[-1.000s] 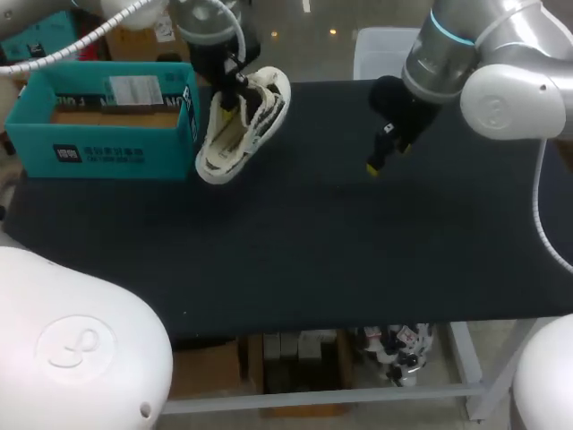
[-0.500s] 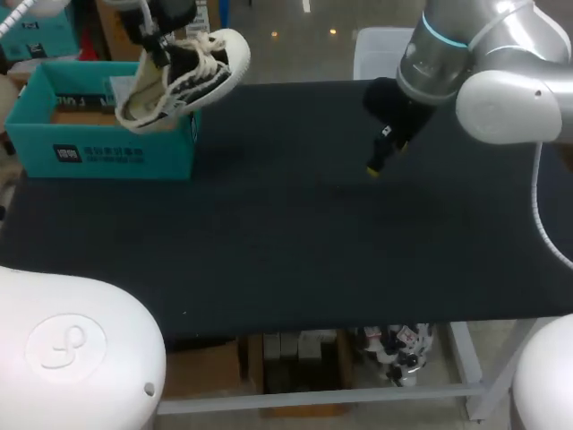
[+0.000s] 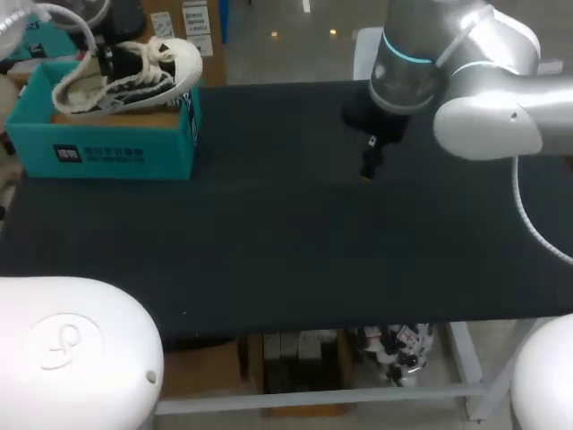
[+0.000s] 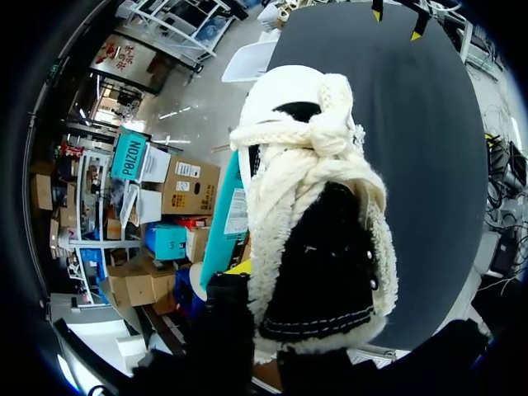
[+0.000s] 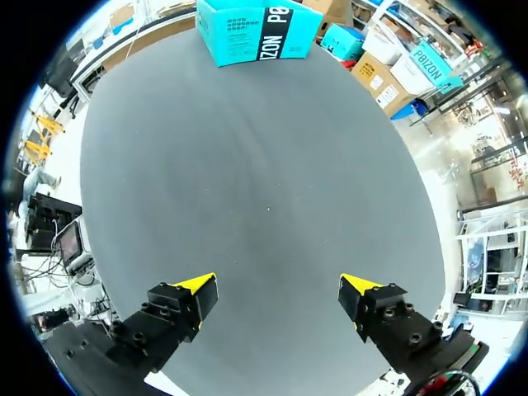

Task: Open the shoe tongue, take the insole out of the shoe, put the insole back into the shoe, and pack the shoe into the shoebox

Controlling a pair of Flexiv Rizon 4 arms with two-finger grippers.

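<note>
At the upper left of the head view, the left gripper (image 3: 113, 59) clamps the shoe (image 3: 148, 76) lengthways above the open shoebox (image 3: 107, 148), apparently aligned for lowering in, while the right gripper (image 5: 279, 289) hangs wide and empty over the worktop (image 3: 295, 260), clear of that corner.

One shoe (image 3: 134, 73), at 11 o'clock in the head view; one teal box (image 3: 107, 148), open-topped, under it; one dark worktop (image 3: 286, 251) carrying the box; two claws in all, the left claw (image 4: 235, 305) at the shoe and the right claw (image 3: 367, 168) at 1 o'clock; two yellow tips (image 5: 198, 285) on the right claw, both plain in its own wrist view; the left claw's tips cannot be counted behind the shoe; one knot of laces (image 4: 330, 132) on the shoe.
</note>
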